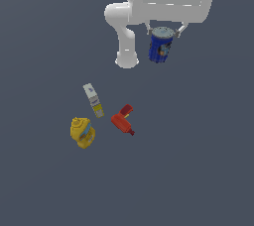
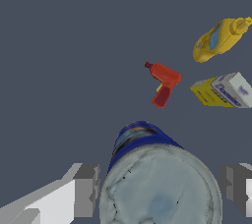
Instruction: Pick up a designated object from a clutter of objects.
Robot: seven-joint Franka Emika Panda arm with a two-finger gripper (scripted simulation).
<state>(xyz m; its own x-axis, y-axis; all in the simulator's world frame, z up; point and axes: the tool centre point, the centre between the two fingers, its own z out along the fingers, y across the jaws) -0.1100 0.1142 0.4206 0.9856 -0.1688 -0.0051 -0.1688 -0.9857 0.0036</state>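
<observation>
Fingers of the white arm's gripper stand on either side of the small blue cylindrical can with a pale silvery-white round top, closed against its sides just under the rim. In the wrist view the gripper frames the can, whose pale top fills the space between the two grey pads. The can hangs tilted slightly beneath the hand, well apart from the other items on the dark grey floor.

One of each item shows. From the exterior view's left: one yellow lumpy container, one slim white-and-yellow box just above it, one red drill-shaped object near the box, and the one blue can furthest right.
</observation>
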